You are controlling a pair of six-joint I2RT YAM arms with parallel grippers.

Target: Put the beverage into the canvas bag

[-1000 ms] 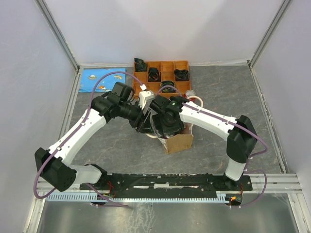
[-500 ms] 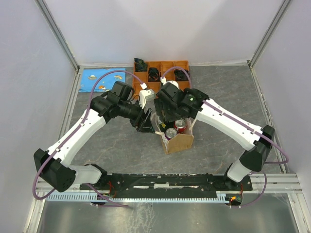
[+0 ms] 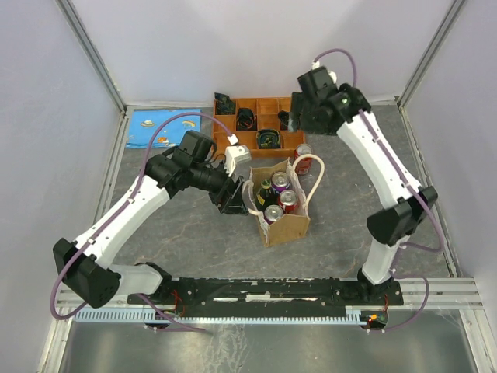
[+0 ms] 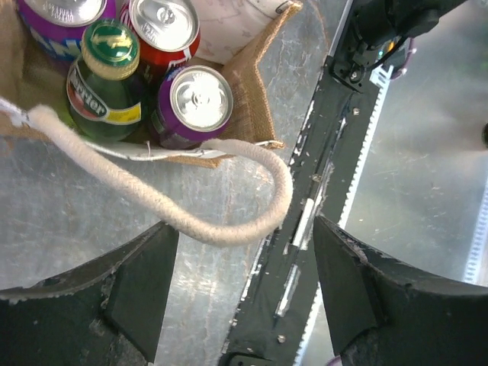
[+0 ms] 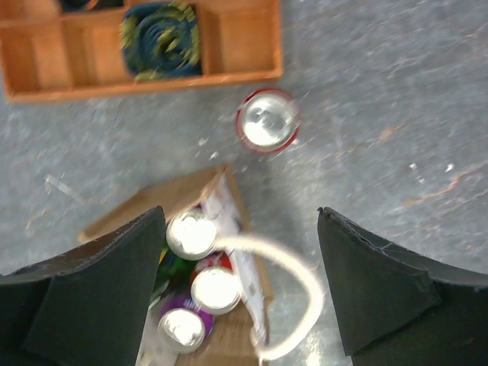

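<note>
Well, the canvas bag (image 3: 286,228) stood upright on the grey table (image 3: 178,241), roughly midway between the two arms, with its mouth open. Four drinks stood packed inside it: a green bottle (image 4: 103,84), a red can (image 4: 164,23), a purple can (image 4: 194,99) at the end nearest the arm bases, and a second purple can (image 4: 57,11) at the far end. A fifth drink, the spare can (image 5: 267,120), red with a silver top, stood upright on the table outside the bag. It was just beyond the bag's far end and just in front of the orange tray (image 5: 229,38), with a little gap to each.

The left gripper (image 4: 245,229) hung low at the bag's left side with its jaws spread wide. One cream rope handle (image 4: 114,177) drooped over the bag's edge and looped into the gap between the fingers. Neither finger pressed on it, so that gripper held nothing.

The right gripper (image 5: 240,215) was up high over the far right end of the tray, well apart from the bag. Its jaws were also wide apart and empty, and it faced down on the spare can and the bag. That wrist's view was blurred.

The other handle (image 3: 317,175) arched out from the bag's right side. A blue card (image 3: 159,128) lay flat at the far left of the table, near the tray. Dark things sat in several tray compartments, too small to make out.
</note>
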